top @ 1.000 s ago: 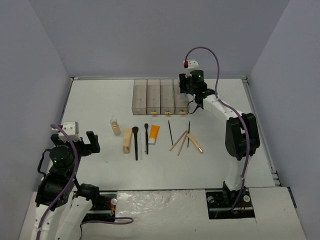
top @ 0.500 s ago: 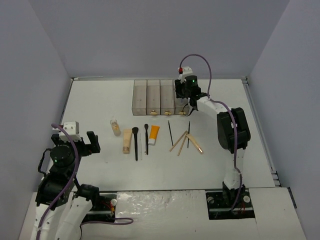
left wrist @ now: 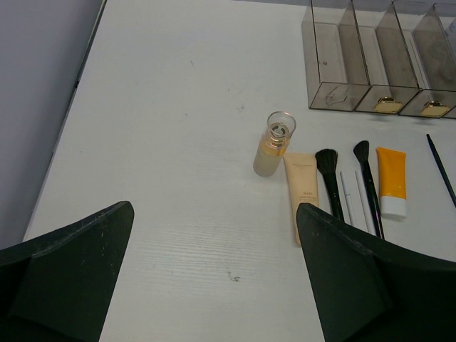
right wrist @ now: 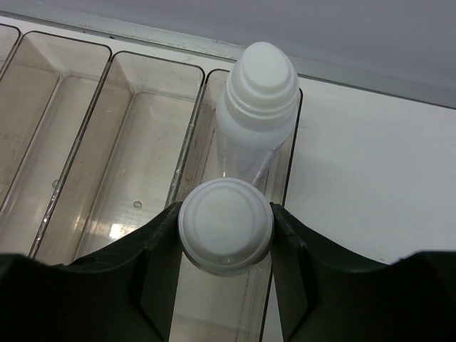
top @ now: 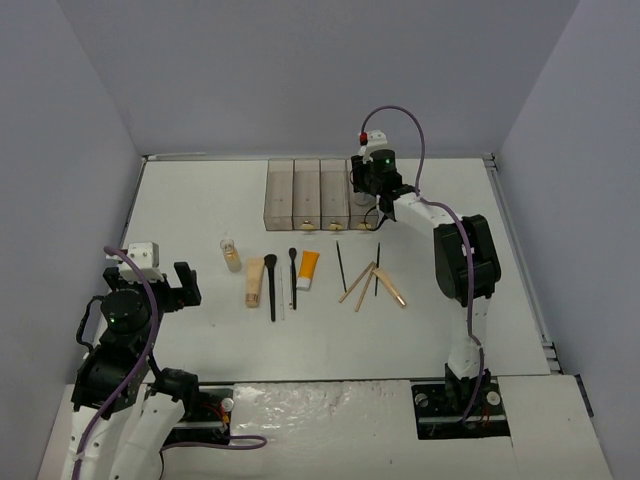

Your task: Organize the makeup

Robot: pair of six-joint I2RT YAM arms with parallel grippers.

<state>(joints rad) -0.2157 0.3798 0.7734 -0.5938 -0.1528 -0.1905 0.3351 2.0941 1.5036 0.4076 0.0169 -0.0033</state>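
Observation:
My right gripper [right wrist: 226, 239] is shut on a small white bottle [right wrist: 226, 226], held upright over the rightmost compartment of the clear smoky box [right wrist: 135, 135]. A second white bottle [right wrist: 256, 107] stands at that compartment's far end. In the top view the right gripper [top: 368, 188] is over the box [top: 305, 195]. On the table lie a small beige bottle [top: 231, 254], a beige tube [top: 254, 281], black brushes [top: 271, 285], an orange tube [top: 308, 268], thin black pencils [top: 341, 265] and tan sticks [top: 360, 283]. My left gripper [top: 170, 285] is open and empty, near the small beige bottle [left wrist: 274, 144].
The left wrist view shows the beige tube [left wrist: 302, 192], the brushes [left wrist: 329, 182], a thin white stick [left wrist: 349, 199] and the orange tube [left wrist: 392, 182] in a row, with the box [left wrist: 356, 78] beyond. Grey walls enclose the table's left, back and right.

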